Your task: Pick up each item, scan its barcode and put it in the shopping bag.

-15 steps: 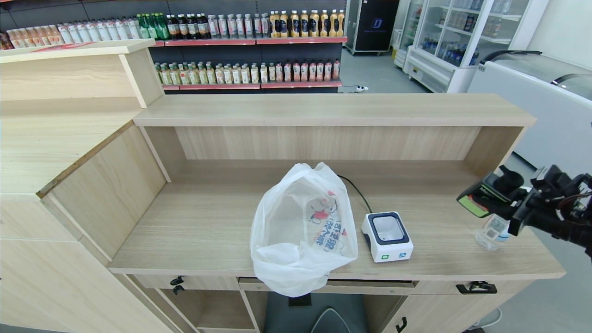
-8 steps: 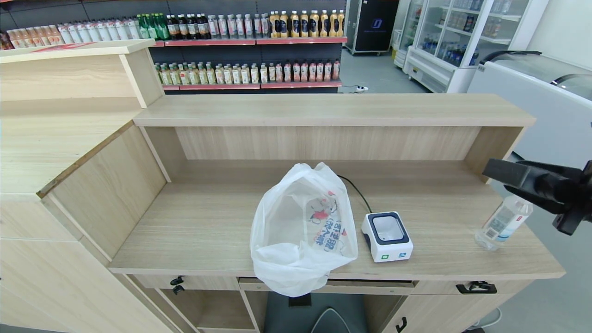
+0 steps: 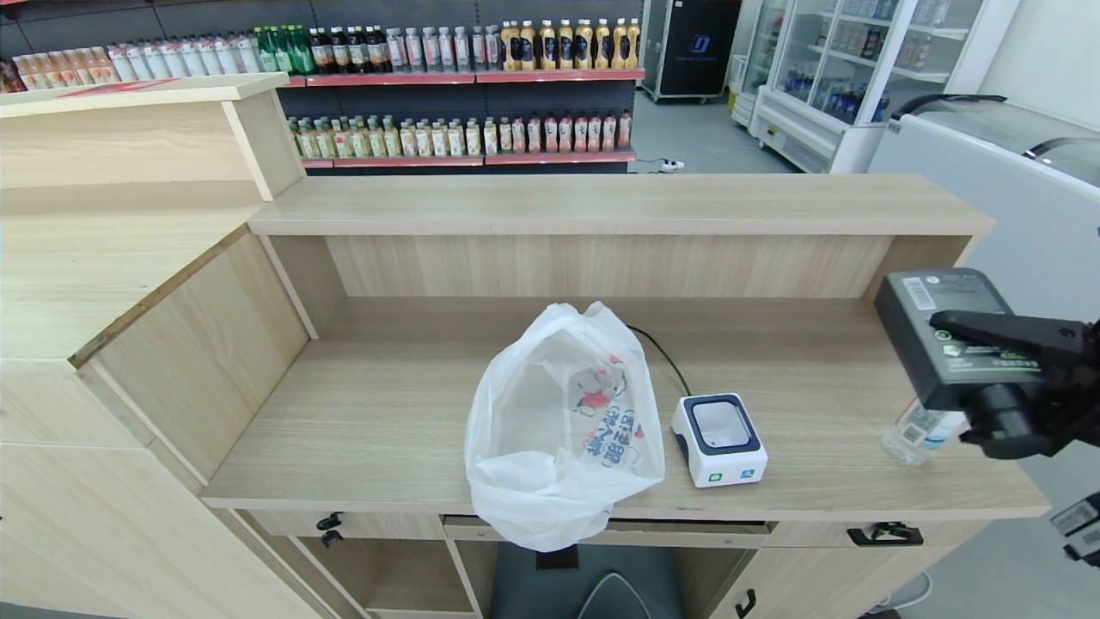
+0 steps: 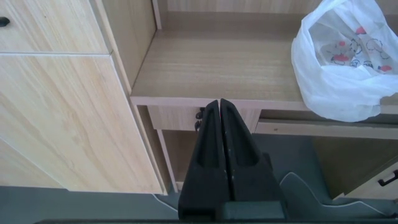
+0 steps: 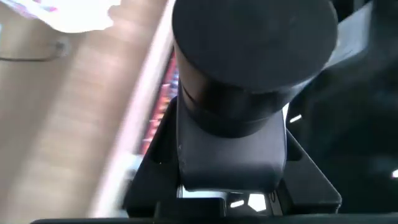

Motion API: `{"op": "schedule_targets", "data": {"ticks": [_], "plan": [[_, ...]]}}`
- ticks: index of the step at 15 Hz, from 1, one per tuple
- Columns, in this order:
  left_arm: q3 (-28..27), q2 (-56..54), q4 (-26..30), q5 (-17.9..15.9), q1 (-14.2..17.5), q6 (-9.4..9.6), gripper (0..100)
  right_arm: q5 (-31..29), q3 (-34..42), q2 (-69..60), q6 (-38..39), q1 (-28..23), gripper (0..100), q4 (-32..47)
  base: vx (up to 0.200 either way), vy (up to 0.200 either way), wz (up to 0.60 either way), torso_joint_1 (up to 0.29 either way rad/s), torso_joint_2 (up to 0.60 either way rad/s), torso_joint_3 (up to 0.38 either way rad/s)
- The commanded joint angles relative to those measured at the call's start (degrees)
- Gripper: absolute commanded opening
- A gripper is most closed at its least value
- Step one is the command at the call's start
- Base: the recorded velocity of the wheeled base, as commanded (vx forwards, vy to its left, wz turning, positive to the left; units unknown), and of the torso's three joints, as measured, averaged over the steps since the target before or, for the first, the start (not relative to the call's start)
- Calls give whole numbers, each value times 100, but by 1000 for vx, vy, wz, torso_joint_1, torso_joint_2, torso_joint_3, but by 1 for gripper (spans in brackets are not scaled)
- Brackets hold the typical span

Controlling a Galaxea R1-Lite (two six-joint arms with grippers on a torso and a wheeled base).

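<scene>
Head view comes first. My right gripper is squeezed tight on a dark bottle. It holds the bottle up in the air at the right end of the counter. One black finger lies across the bottle's face. A white barcode sticker sits on the top corner. A clear water bottle stands on the counter, partly hidden by the dark bottle. The white shopping bag stands open in the middle. The scanner is just beside it, well apart from the dark bottle. A black cable runs behind the two.

Left wrist view shows my left gripper. Its two black fingers are pressed flat together with nothing between them. It hangs low in front of the counter's edge, by a drawer. The bag sits up on the counter, off to one side.

Right wrist view looks at the dark bottle from very close. I see its round black cap and its square body under it. The wood beside it is too blurry to make out.
</scene>
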Motion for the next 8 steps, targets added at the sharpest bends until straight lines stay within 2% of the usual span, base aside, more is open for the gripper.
{"op": "schedule_targets", "data": {"ticks": [1, 3, 6, 8], "plan": [[0, -2, 0, 2, 0, 0, 0, -778, -7, -850, -1525, 1469, 0, 163, 0, 0, 0, 0, 0, 0], [0, -2, 0, 2, 0, 0, 0, -1033, 10, -806, -1982, 2269, 0, 163, 0, 0, 0, 0, 0, 0], [0, -2, 0, 2, 0, 0, 0, -1042, 54, -762, -2518, 3315, 0, 163, 0, 0, 0, 0, 0, 0], [0, -2, 0, 2, 0, 0, 0, -1121, 63, -771, -3037, 3833, 0, 171, 0, 0, 0, 0, 0, 0]]}}
